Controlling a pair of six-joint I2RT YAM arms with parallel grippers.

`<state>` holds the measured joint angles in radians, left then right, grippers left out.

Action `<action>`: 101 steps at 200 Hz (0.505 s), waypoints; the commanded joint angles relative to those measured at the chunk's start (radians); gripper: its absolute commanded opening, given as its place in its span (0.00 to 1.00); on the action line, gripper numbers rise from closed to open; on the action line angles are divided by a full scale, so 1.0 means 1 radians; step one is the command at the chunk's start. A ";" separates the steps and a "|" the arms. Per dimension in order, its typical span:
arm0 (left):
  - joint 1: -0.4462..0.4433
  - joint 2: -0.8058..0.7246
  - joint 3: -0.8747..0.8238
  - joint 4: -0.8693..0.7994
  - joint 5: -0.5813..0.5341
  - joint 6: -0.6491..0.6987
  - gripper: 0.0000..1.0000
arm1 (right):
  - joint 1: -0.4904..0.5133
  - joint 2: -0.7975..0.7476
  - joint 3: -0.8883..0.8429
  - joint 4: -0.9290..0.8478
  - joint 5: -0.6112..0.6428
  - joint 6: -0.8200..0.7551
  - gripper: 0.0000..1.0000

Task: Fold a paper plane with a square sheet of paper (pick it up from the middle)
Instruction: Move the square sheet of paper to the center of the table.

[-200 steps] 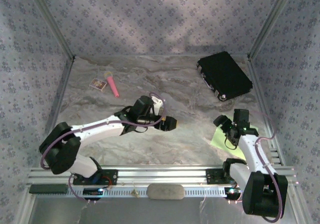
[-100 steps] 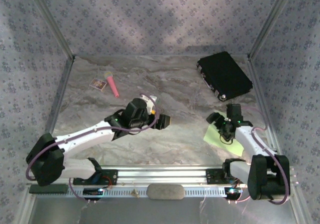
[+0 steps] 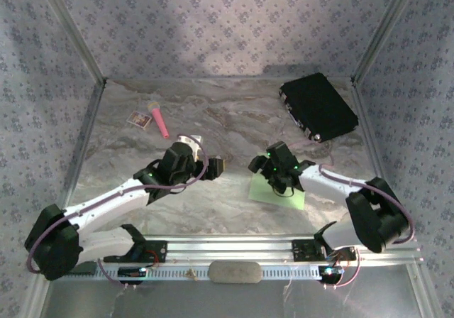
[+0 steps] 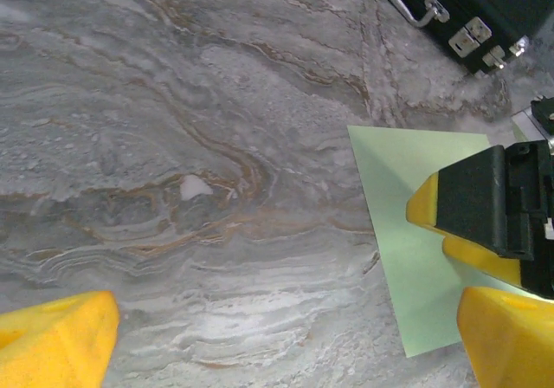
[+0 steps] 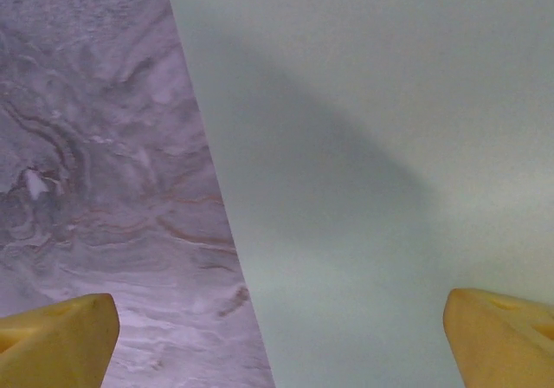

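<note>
The square sheet of paper point(image 3: 278, 192) lies flat on the marble table, lime-green and uncreased, right of centre. My right gripper point(image 3: 277, 174) hovers low over its far edge, open, its yellow fingertips point(image 5: 506, 336) spread wide with the sheet point(image 5: 372, 189) beneath them and nothing gripped. My left gripper point(image 3: 218, 166) is open just left of the sheet, above bare table. In the left wrist view the sheet point(image 4: 407, 232) lies at the right with the right gripper's fingers point(image 4: 433, 210) over it. No paper plane shape exists; the sheet is unfolded.
A black case point(image 3: 318, 107) lies at the back right, also seen as the case point(image 4: 472, 7) in the left wrist view. A pink stick point(image 3: 159, 120) and a small brown card point(image 3: 139, 120) lie at the back left. Patterned walls enclose the table.
The right gripper swung left from the right edge toward the centre, and the sheet shifted left with it. The left gripper moved leftward and slightly farther away.
</note>
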<state>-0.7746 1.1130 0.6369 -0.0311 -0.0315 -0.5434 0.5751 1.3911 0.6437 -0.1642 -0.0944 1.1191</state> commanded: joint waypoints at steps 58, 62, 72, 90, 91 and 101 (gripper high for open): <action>0.024 -0.029 -0.016 0.030 0.115 -0.014 1.00 | -0.214 -0.083 0.001 -0.123 -0.101 -0.275 0.94; 0.024 -0.022 -0.014 0.033 0.119 -0.016 1.00 | -0.226 -0.082 -0.003 -0.119 -0.114 -0.281 0.93; 0.024 -0.008 -0.010 0.039 0.126 -0.021 1.00 | -0.255 -0.074 -0.019 -0.108 -0.157 -0.300 0.93; 0.023 0.002 -0.006 0.040 0.124 -0.024 1.00 | -0.264 -0.049 -0.025 -0.107 -0.182 -0.321 0.92; 0.023 0.002 -0.006 0.040 0.123 -0.024 1.00 | -0.264 -0.048 -0.025 -0.107 -0.184 -0.322 0.92; 0.024 0.001 -0.005 0.034 0.116 -0.026 1.00 | -0.260 -0.030 -0.026 -0.103 -0.191 -0.324 0.92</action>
<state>-0.7528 1.1118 0.6243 -0.0193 0.0669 -0.5549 0.3126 1.3273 0.6338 -0.2394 -0.2115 0.8612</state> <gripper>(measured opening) 0.996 0.923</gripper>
